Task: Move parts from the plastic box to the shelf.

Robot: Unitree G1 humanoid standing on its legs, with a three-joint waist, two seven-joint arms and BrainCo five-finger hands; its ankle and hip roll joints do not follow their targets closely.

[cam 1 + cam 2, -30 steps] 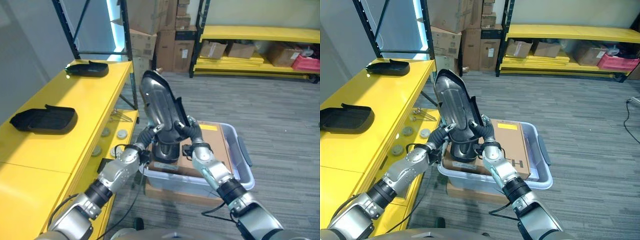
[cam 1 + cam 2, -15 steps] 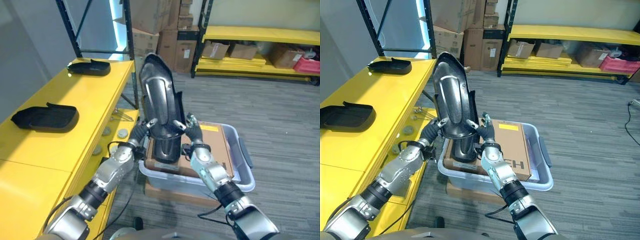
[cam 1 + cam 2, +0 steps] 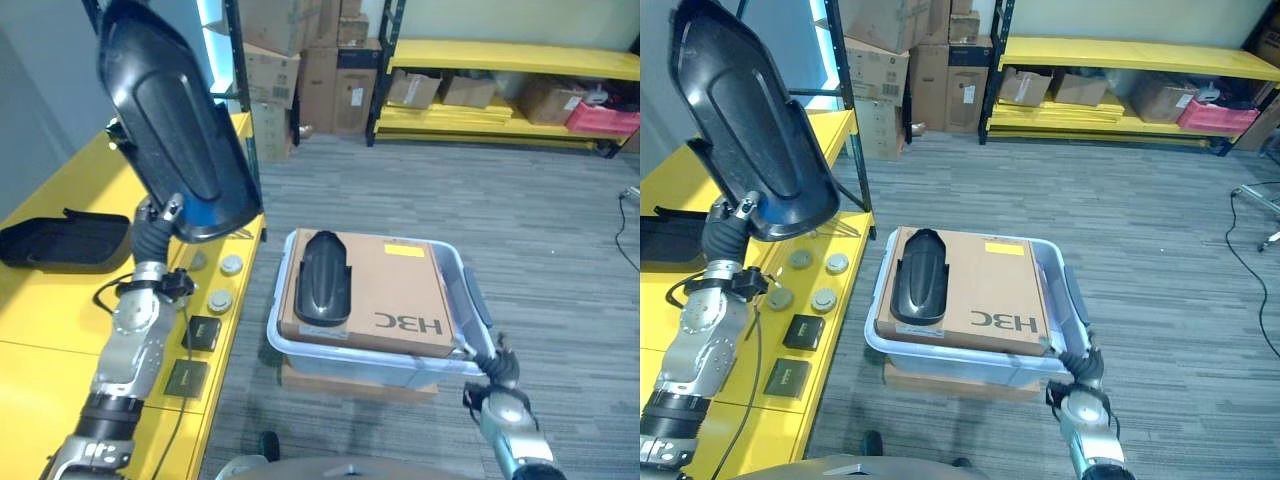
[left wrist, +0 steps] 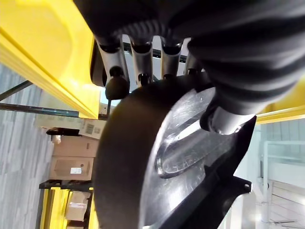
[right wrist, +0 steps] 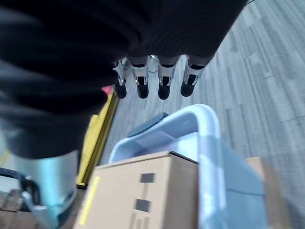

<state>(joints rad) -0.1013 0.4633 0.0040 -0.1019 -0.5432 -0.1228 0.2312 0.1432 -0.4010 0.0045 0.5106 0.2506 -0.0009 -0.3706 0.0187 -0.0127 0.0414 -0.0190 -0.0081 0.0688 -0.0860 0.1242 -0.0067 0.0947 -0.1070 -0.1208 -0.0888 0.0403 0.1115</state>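
My left hand (image 3: 153,228) is shut on the lower end of a large black moulded part (image 3: 175,150), which stands tilted high above the yellow shelf (image 3: 50,330). In the left wrist view its fingers (image 4: 138,62) and thumb curl round the glossy part (image 4: 143,181). A smaller black part (image 3: 325,278) lies on a cardboard box (image 3: 395,290) inside the pale plastic box (image 3: 472,300). My right hand (image 3: 497,366) hangs low by the plastic box's front right corner, holding nothing; its fingers (image 5: 143,78) are straight.
Another black part (image 3: 60,240) rests on the shelf's left side. Round discs (image 3: 220,285) and small dark square pieces (image 3: 202,333) lie near the shelf's edge. Shelving with cardboard boxes (image 3: 300,60) stands at the back, across grey carpet (image 3: 540,230).
My left hand has carried the large part left and up, from above the plastic box to over the shelf. My right hand let go and dropped to the box's front right corner.
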